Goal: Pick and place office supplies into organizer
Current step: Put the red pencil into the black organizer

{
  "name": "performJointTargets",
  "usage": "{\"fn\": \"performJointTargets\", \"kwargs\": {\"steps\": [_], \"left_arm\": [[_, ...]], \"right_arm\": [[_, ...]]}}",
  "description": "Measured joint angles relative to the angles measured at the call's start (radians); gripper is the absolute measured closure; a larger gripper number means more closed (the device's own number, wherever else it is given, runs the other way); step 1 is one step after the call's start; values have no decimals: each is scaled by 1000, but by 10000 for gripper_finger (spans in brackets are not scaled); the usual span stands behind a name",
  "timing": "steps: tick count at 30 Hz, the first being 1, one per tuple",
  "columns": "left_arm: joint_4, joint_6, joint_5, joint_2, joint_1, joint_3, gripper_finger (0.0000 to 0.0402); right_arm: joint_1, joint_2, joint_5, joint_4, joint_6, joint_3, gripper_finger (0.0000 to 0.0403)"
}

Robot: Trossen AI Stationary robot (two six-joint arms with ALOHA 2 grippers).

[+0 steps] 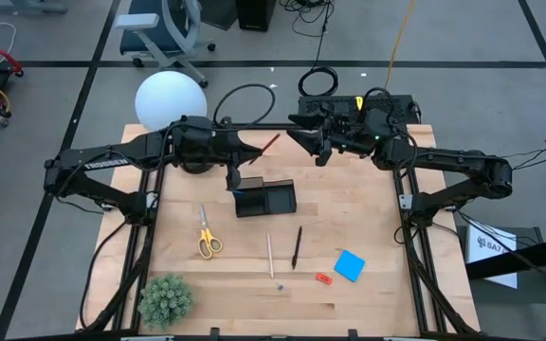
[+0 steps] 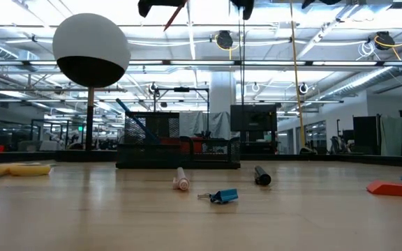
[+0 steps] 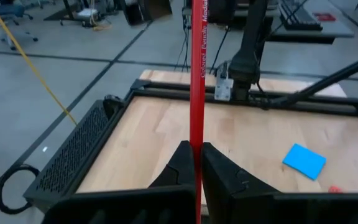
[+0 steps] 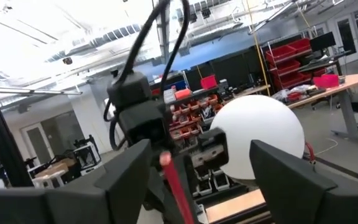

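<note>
The red pencil [image 1: 269, 143] is up in the air behind the organizer [image 1: 265, 199], pinched tight in the left gripper [image 1: 254, 152]. The right gripper [image 1: 303, 135] sits just beside its tip, fingers spread wide, not gripping anything.

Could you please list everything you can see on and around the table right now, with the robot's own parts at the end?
red pencil: one, red, held above the table's far side
organizer: one, black, table centre
scissors: one, yellow-handled, left of centre
pale pencil: one, near middle
black pen: one, beside the pale pencil
note pad: one, blue, right near side
small piece: one, red-orange, by the note pad
plant: one, green, near-left corner
globe lamp: one, white, far-left
left gripper: shut on the red pencil
right gripper: open, facing it
</note>
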Motion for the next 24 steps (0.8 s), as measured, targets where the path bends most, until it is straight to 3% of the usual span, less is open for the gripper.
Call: {"fn": "performJointTargets", "kwargs": {"steps": [24], "left_arm": [[64, -54, 0, 0, 0, 0, 401]], "right_arm": [[80, 101, 101, 128, -33, 1, 152]]}}
